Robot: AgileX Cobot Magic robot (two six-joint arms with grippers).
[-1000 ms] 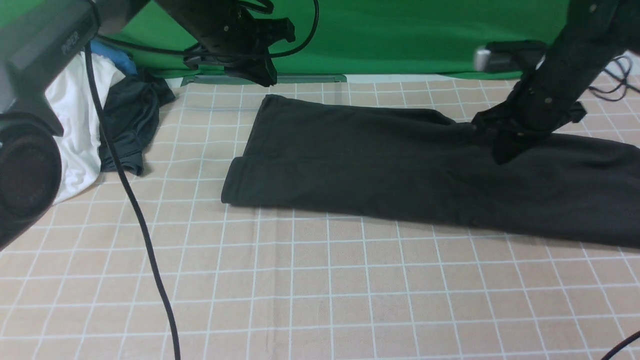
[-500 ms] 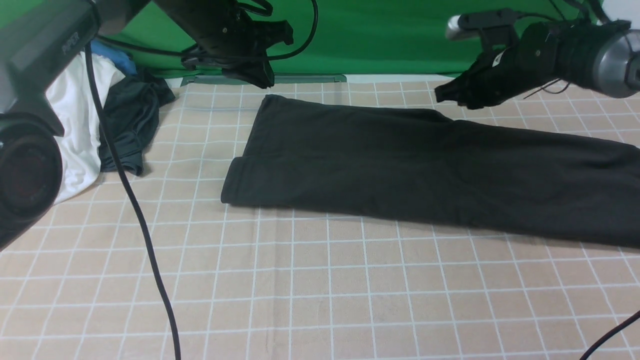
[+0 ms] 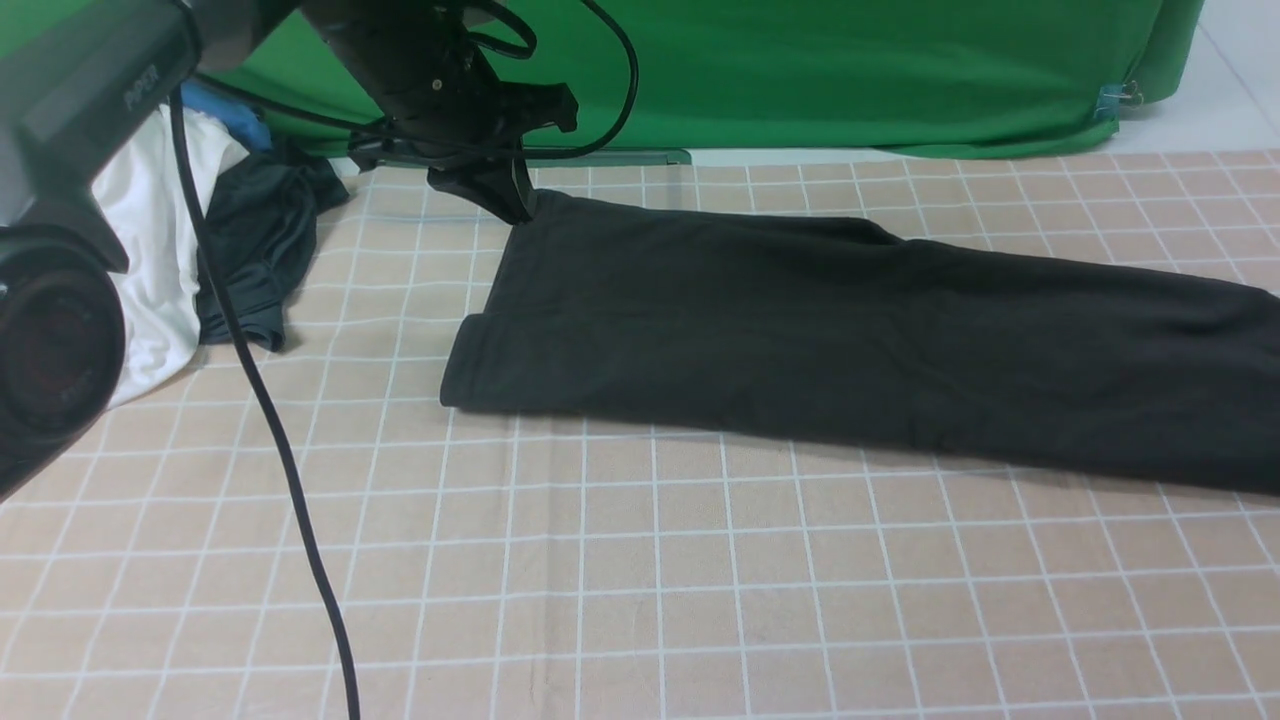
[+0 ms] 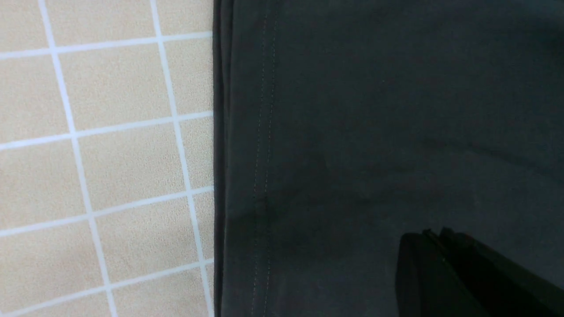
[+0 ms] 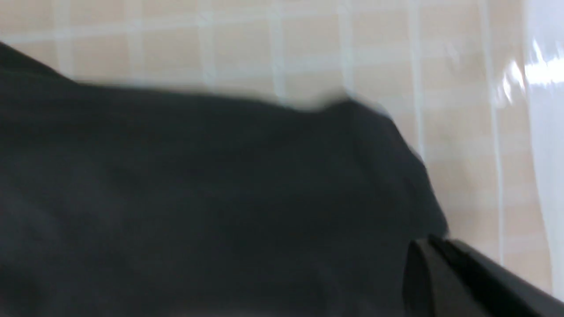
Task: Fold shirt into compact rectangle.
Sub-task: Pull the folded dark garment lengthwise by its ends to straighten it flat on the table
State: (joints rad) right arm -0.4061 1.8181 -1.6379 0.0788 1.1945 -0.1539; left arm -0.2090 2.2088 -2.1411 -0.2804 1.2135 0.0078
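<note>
Spreading past bare grid table (image 3: 600, 560), black shirt (image 3: 800, 320), left edge creased

TEXT: "PIPER" | ON: left arm's grey link (image 3: 110, 115) | READ: small and slanted, probably "PIPER"

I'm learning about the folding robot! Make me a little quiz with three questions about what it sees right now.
1. True or false: the left gripper is shut.
2. Fill in the missing word: the cloth with squares under the black shirt has ____ lines.
3. Which color is the cloth piled beside the dark folded clothes, on the robot's left?
A) pink
B) white
C) yellow

Key: 1 true; 2 white; 3 B
</note>
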